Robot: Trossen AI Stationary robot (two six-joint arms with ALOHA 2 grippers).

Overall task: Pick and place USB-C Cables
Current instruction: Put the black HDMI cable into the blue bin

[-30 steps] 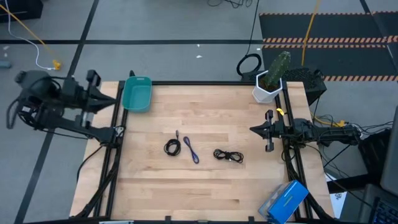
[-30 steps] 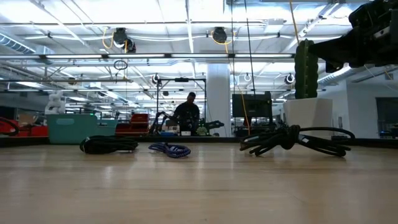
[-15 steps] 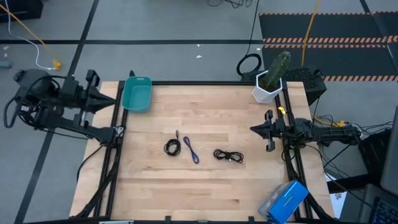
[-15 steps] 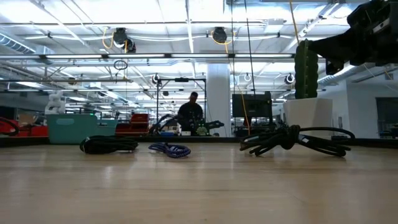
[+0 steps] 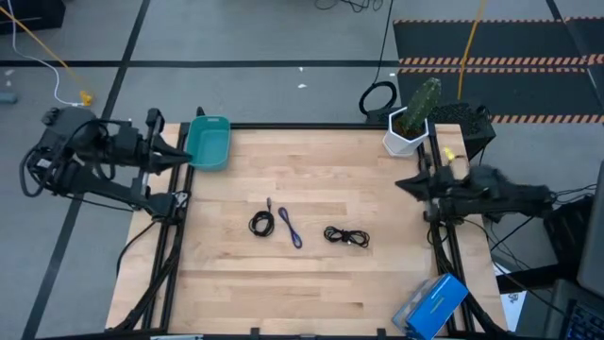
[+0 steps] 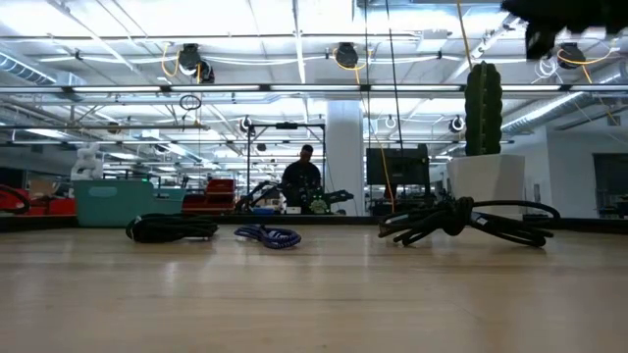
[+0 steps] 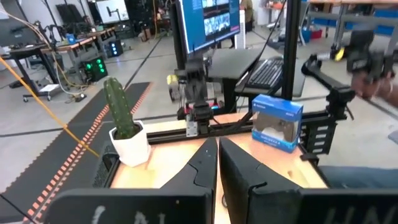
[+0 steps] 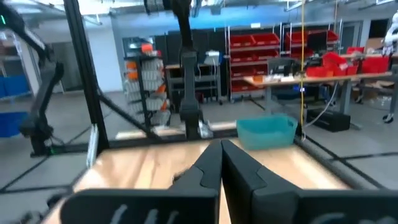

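Observation:
Three USB-C cables lie on the wooden table, touched by nothing: a black coil (image 5: 261, 223) (image 6: 172, 228), a blue-purple cable (image 5: 290, 228) (image 6: 267, 235) and a second black bundle (image 5: 346, 236) (image 6: 461, 221). The teal tray (image 5: 208, 143) sits at the far left corner. My left gripper (image 5: 185, 156) (image 7: 217, 146) is shut and hovers at the left edge beside the tray. My right gripper (image 5: 400, 182) (image 8: 221, 148) is shut, raised above the right edge, well to the right of the cables.
A cactus in a white pot (image 5: 411, 120) stands at the far right corner, and a blue box (image 5: 432, 304) lies at the near right corner. A black frame (image 5: 311, 127) borders the table. A person (image 6: 302, 181) stands far off in the room behind.
My right gripper has risen, leaving the top of the low view, and has drawn back a little toward the table's right and far edges. My left arm has shifted toward the table's right, closer to the tray. The cables have stayed where they were.

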